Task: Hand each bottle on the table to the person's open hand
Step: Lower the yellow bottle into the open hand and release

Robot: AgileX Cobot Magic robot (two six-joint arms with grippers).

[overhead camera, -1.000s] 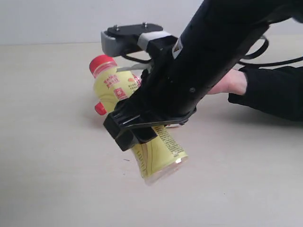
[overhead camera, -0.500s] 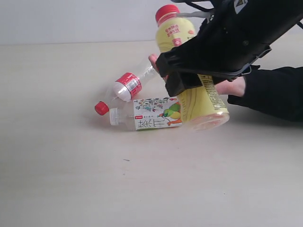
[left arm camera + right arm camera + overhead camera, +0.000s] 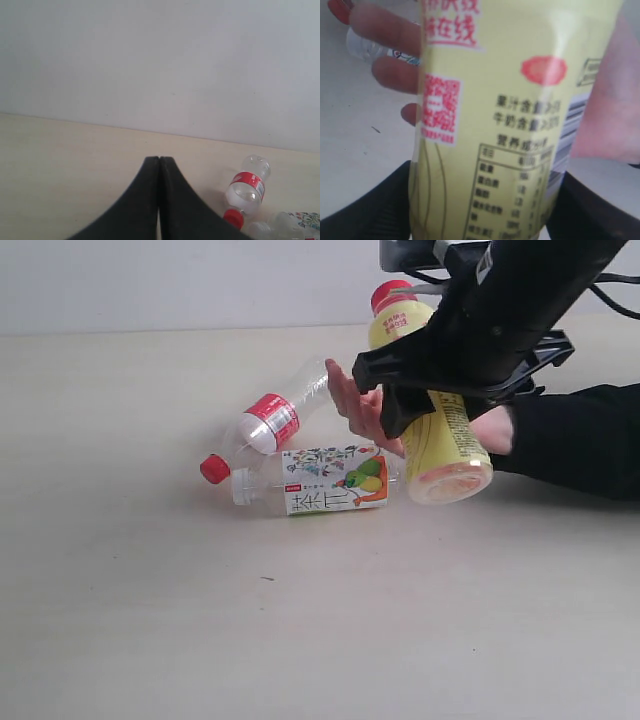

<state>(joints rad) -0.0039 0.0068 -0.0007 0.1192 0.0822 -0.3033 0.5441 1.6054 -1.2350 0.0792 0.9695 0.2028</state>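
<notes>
My right gripper (image 3: 432, 390) (image 3: 485, 202) is shut on the yellow bottle (image 3: 446, 452) (image 3: 510, 100), red cap (image 3: 392, 292) up and tilted, held well above the table against the person's open hand (image 3: 358, 405) (image 3: 390, 75). The clear bottle with the red label (image 3: 272, 420) (image 3: 246, 186) lies on the table (image 3: 150, 570), its red cap (image 3: 213, 469) toward the front left. The bottle with the illustrated label (image 3: 325, 480) lies in front of it. No separate clear bottle with a white cap shows. My left gripper (image 3: 159, 160) is shut and empty, off to the side above the table.
The person's black sleeve (image 3: 580, 440) rests on the table at the right, behind my right arm (image 3: 520, 300). A pale wall (image 3: 160, 65) runs along the table's far edge.
My right gripper has carried the yellow bottle right to the person's hand, uncovering the two clear bottles lying behind it.
</notes>
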